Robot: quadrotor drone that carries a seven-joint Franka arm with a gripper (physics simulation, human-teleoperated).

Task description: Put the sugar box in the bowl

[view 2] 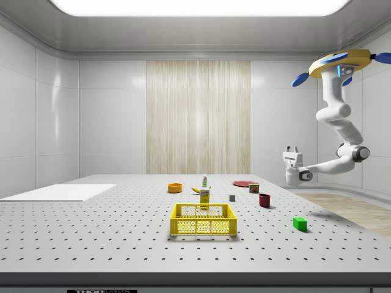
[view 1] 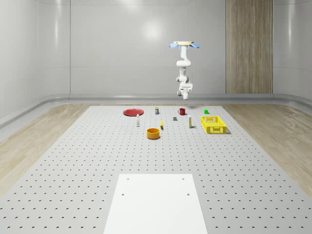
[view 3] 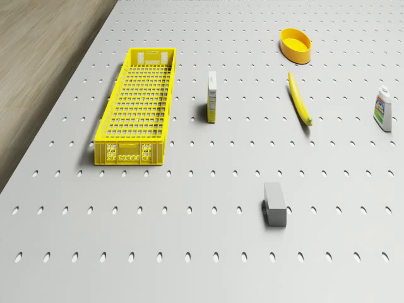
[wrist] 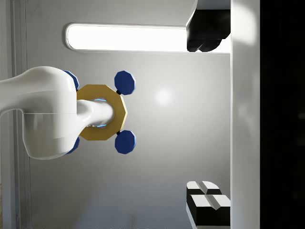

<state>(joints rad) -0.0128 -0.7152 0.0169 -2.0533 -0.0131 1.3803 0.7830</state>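
Approach step: drone (view 2: 341, 64) hovers high beyond the worktop's (view 1: 73, 161) 12 o'clock edge; pincer (view 2: 292, 149) holds nothing, its gap I cannot tell. Next it must descend to the upright white-and-yellow sugar box (view 3: 213, 96), at 3 o'clock from the round orange bowl (view 1: 153, 133).

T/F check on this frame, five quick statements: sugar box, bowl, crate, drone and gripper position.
1. The sugar box stands upright on the table, outside the bowl. True.
2. The gripper holds the sugar box. False: it hangs in the air, well above the table, touching nothing.
3. The drone rests on the table. False: it hovers high, near the table's far edge in the whole-scene view.
4. The banana lies between the sugar box and the bottle. True.
5. The yellow crate contains the grey block. False: the block lies on the table, apart from the crate.
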